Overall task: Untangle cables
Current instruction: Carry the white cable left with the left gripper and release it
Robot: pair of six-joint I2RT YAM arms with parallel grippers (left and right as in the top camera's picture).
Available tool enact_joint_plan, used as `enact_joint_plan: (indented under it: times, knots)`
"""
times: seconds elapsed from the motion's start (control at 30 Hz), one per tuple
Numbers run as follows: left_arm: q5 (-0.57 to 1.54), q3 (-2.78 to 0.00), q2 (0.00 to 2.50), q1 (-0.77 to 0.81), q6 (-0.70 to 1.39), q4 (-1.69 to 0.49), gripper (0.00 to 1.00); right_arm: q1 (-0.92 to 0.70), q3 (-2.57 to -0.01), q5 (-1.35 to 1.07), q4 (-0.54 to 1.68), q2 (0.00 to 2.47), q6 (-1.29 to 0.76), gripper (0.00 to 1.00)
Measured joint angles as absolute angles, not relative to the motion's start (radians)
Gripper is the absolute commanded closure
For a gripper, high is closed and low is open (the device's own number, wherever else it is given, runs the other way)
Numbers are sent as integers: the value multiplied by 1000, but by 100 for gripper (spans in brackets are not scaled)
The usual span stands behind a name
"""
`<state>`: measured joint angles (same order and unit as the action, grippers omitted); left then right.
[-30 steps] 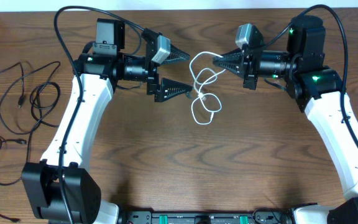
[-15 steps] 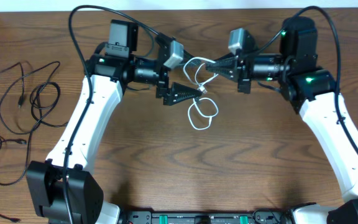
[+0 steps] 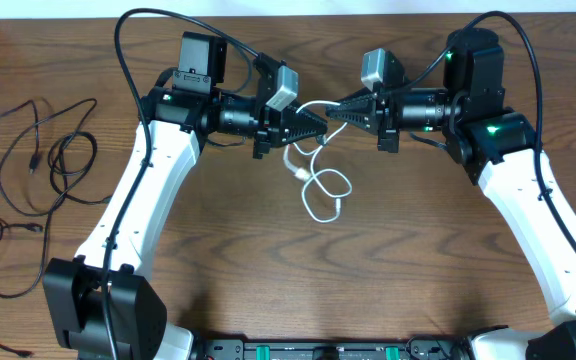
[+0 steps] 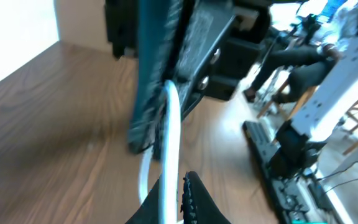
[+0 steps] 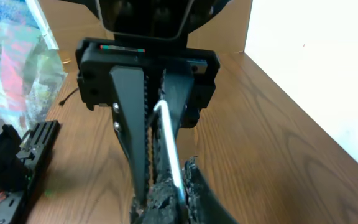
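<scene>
Far out on the left of the table (image 3: 268,290) lie the black cables (image 3: 38,160), loosely looped and overlapping, close beside my left arm. I judge them light and limp. They would drag and snag on one another if pulled by a loop, so I would take them near a plug end.

Toward the middle, my left gripper (image 3: 318,124) is closed down tight on the white cable (image 3: 324,192). In the left wrist view the cord runs straight up out of the pinched fingertips, so I count that as a real hold.

The white cable is at the centre of the table. Its upper run is lifted between the two grippers, and the rest hangs in a couple of crossed loops above the wood nearer to me. It looks thin, soft and smooth-jacketed, with almost no weight. I expect it to slip through the pads under a sideways tug, and to kink if bent sharply. The best holds seem to be on a straight run just beside a crossing, not on the crossing itself.

Just to the right, nearly tip to tip with the left one, my right gripper (image 3: 334,113) is also closed. The right wrist view shows the white cord clamped between its serrated fingers. The two holds are very near each other, so there is little slack between them. I would spread them gently.
</scene>
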<state>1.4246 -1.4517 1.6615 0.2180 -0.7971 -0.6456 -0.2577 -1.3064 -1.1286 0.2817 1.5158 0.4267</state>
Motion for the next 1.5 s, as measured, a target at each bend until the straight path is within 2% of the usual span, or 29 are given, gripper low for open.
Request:
enact_joint_plan:
  times: [0.13,0.2,0.23,0.27,0.3,0.6,0.87,1.17,1.5]
  knots:
    - [1496,-1452,1662,218,-777,-628,93,-258,-1306,-1112,279,1516,424,79]
    - [1517,-1452,1662,218,-736,-624,92,-258,-1306,-1104,279,1516,423,70]
    - [1522,-1452,1662,218,-720,-624,92,-258,-1306,-1099,280,1516,420,61]
    - [1525,-1452,1662,218,-703,-624,93,-258,-1306,-1093,279,1516,422,39]
    - [1529,-1452,1662,218,-685,-624,92,-258,-1306,-1083,279,1516,421,1]
    - [1566,-1452,1660,189,-624,-593,93,-250,-1306,-1019,279,1523,422,1]
    - [1565,-1452,1660,102,-616,-587,92,-253,-1306,-986,284,1523,422,1]
    - [1525,-1452,1660,-153,-602,-523,93,-253,-1306,-968,316,1523,422,1]
    - [1295,-1452,1660,-464,-482,-522,93,-253,-1306,-944,329,1523,422,1]
